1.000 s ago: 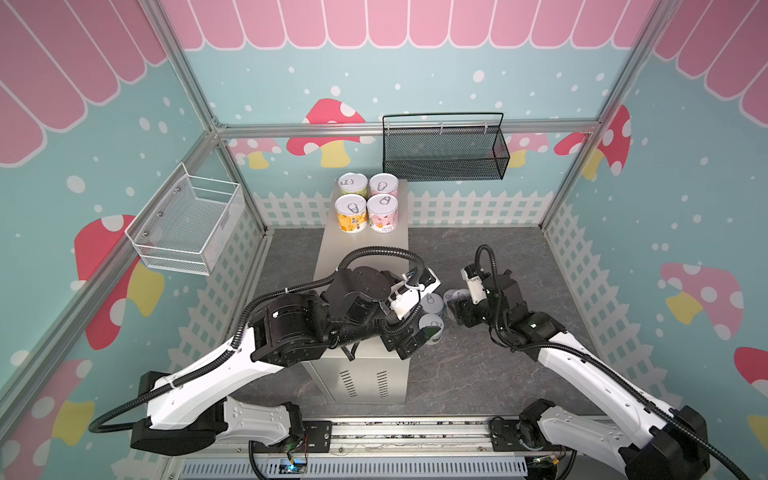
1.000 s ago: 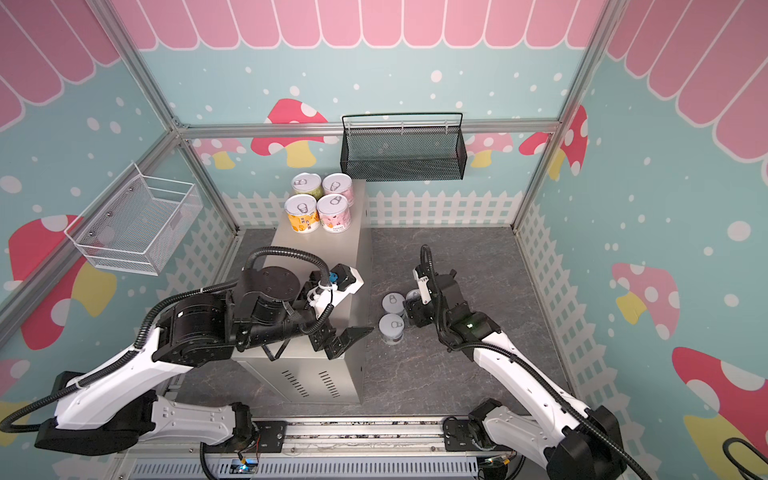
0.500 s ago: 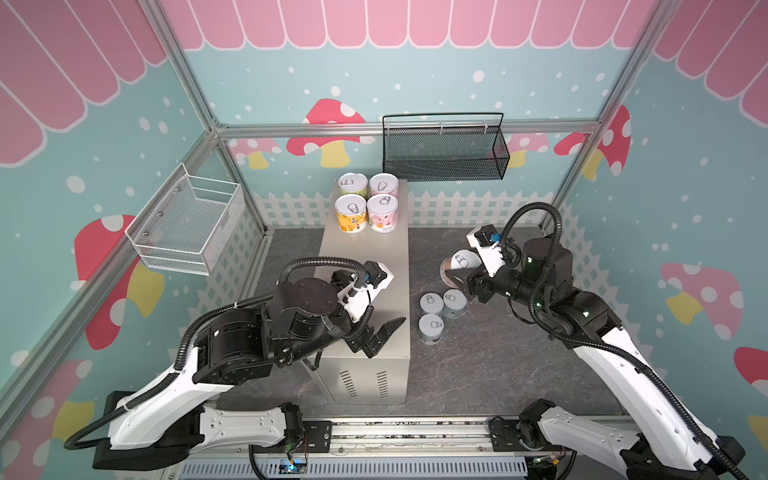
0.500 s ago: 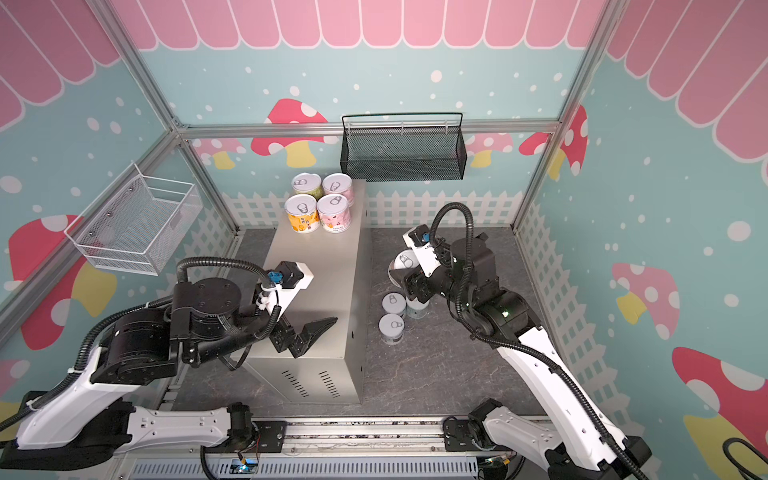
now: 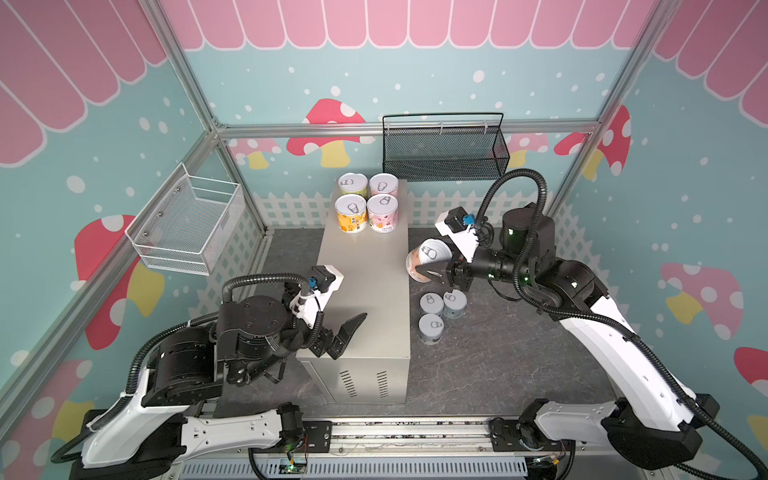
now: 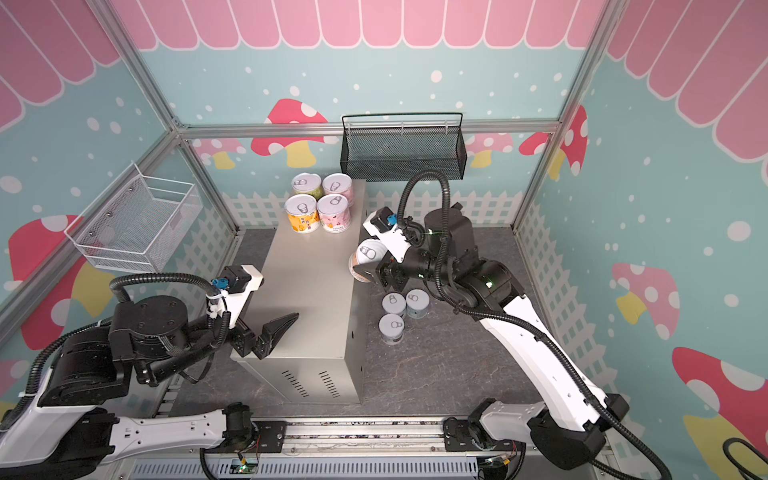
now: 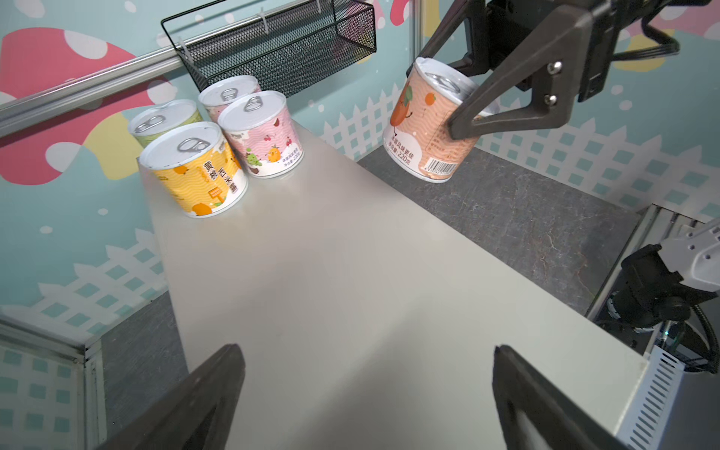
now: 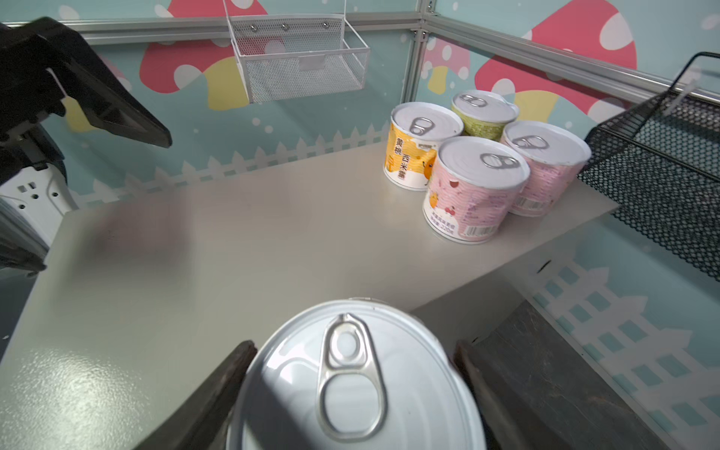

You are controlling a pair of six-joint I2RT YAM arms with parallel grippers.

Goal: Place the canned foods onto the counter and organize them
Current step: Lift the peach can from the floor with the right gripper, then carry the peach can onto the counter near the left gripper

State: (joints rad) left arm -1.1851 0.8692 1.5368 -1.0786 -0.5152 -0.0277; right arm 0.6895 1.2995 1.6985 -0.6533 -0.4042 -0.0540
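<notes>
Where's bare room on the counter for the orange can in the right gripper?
Bare: the middle of the counter, bordered by the four cans packed at the far end and the open left gripper over the near end. Crowded: that far end, and the floor beside the counter's right edge, where three blue cans cluster.

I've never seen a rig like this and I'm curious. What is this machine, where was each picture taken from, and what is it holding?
These are two robot arms, each ending in a two-fingered end effector. Two pictures look down from overhead; two come from cameras on the wrists. Four cans stand at the far end of the counter, and three light-blue cans stand on the dark floor beside it. The right end effector holds a tilted orange can aloft by the counter's edge. The left end effector hangs open and empty over the counter.
</notes>
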